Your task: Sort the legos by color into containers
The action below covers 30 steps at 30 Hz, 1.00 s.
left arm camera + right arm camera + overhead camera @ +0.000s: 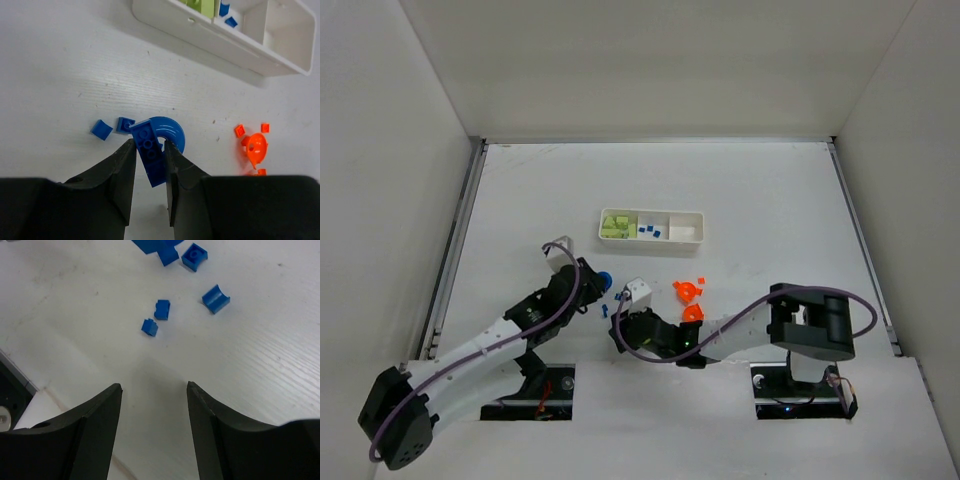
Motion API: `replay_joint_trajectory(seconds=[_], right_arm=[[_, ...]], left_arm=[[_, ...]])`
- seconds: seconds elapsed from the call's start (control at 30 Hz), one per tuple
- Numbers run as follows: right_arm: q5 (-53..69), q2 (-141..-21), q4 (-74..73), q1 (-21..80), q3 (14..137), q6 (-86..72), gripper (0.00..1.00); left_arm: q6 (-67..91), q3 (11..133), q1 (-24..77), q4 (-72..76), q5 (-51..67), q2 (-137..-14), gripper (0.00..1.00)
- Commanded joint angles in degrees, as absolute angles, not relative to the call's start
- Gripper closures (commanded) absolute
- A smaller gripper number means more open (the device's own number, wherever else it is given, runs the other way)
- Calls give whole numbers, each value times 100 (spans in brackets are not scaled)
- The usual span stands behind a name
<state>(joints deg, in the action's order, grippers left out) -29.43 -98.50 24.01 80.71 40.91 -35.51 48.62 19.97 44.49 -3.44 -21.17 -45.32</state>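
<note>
My left gripper (149,142) is shut on a long blue brick (151,159), and a curved blue piece (171,131) sits at the brick's far end. From above, the left gripper (595,283) is left of centre. Two small blue legos (101,129) lie just left of it. My right gripper (154,387) stands open over bare table, with several tiny blue legos (162,309) lying apart ahead of it. The right gripper (618,318) is close beside the left one. Orange legos (688,291) lie to its right. The white tray of containers (703,226) holds green bricks (615,225) on the left and blue bits (648,231) in the middle.
White walls enclose the table on the left, back and right. The right arm's body (810,325) lies across the near right. The tray's right compartment (287,22) shows nothing inside. An orange cone-shaped piece (256,147) with small orange bits lies right of my left gripper.
</note>
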Motion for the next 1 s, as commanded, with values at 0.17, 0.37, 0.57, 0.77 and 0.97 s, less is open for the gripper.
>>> replay_joint_trajectory(seconds=[0.17, 0.37, 0.57, 0.77, 0.97], right_arm=[[-3287, -10748, 3138, 8003, 4930, -3340, 47], [-3454, -11100, 3155, 7888, 5115, -3305, 54], [-3586, -11232, 3155, 7783, 5115, -3348, 66], [-3603, -11014, 3199, 7703, 5002, -3463, 82], [-3586, -9793, 3682, 7651, 4168, -3524, 84]], left_arm=[[4983, 2382, 3275, -282, -1864, -4298, 87], [5027, 2540, 2650, 123, -1416, -4412, 87], [4975, 2645, 2685, 272, -1397, -4465, 87], [4869, 2874, 2720, 413, -1415, -4614, 87], [4834, 3260, 3018, 1089, -1389, -5456, 87]])
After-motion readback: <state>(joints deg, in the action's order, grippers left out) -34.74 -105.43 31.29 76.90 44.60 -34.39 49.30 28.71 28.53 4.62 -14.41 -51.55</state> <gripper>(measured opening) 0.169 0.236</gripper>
